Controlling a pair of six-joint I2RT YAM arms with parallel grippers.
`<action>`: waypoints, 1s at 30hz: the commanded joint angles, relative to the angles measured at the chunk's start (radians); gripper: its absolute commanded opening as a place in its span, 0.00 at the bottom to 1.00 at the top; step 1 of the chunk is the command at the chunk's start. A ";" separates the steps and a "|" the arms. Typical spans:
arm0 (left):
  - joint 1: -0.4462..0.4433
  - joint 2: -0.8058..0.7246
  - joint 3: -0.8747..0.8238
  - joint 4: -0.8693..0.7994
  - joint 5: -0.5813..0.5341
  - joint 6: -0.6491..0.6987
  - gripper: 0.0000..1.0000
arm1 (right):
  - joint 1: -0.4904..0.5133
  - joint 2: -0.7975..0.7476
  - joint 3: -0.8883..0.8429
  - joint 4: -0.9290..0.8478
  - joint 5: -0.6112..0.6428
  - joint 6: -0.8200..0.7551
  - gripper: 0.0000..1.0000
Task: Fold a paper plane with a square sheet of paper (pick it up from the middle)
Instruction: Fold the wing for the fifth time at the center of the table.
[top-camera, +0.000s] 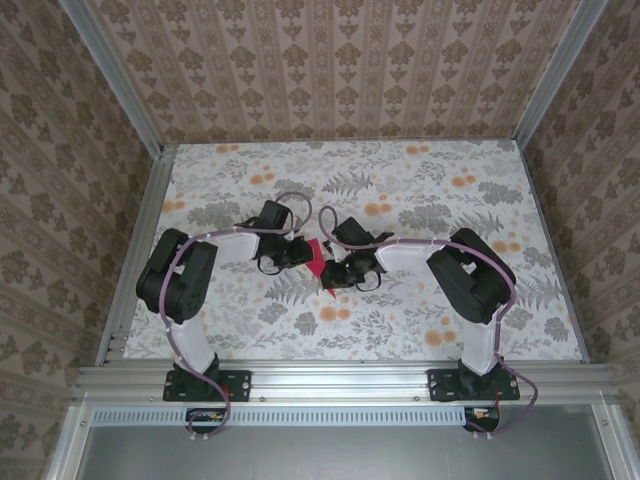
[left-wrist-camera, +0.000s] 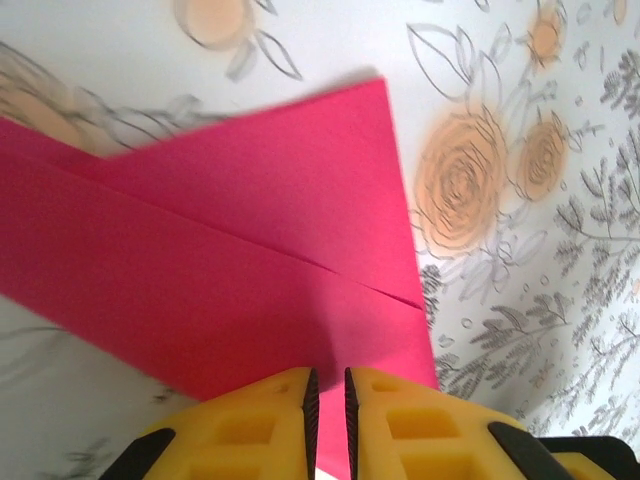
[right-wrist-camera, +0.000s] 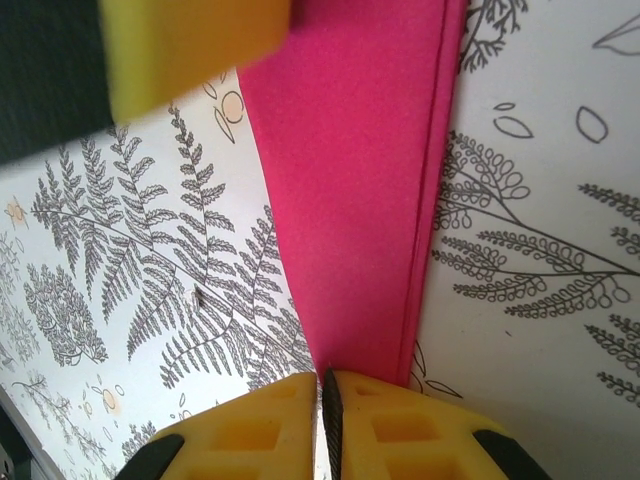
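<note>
The paper (top-camera: 315, 258) was thin, plain magenta, matte and smooth, with sharp straight edges. It was already folded into layers. It sat at the middle of the desk (top-camera: 400, 190), under the two claws, and from above only a small pointed sliver of it showed.

The left claw (top-camera: 298, 252) came at the paper from its left. In the left wrist view its yellow, ribbed fingers (left-wrist-camera: 260, 425) stood almost together, with the near edge of the paper showing in the thin slit between them. Beyond the fingers the paper spread as a broad angular flap. A straight layered edge crossed it on a slant, and one crisp corner pointed away over the desk.

The right claw (top-camera: 338, 272) came at the paper from its right. In the right wrist view its fingers (right-wrist-camera: 400, 430) were slightly open over the narrow end of the paper, which widened away from them as a long wedge. Stacked layer edges ran down the wedge's right side. A blurred yellow finger (right-wrist-camera: 190, 50) of the other claw showed at the paper's far end.

Around the paper, the desk was covered in a smooth white sheet printed with grey ferns and leaves and pale orange roses. Further out from the paper stood brown damask-patterned walls (top-camera: 350, 60) and aluminium frame rails (top-camera: 340, 378).
</note>
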 joint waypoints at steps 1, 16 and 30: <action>0.064 0.027 0.033 -0.028 -0.008 0.045 0.19 | 0.001 0.011 -0.080 -0.114 0.033 -0.036 0.14; 0.202 0.027 0.076 -0.049 0.000 0.092 0.22 | -0.004 -0.054 -0.077 -0.086 0.012 -0.026 0.16; 0.127 -0.275 0.019 -0.228 -0.142 0.000 0.51 | -0.031 -0.400 -0.174 -0.045 0.214 -0.024 0.59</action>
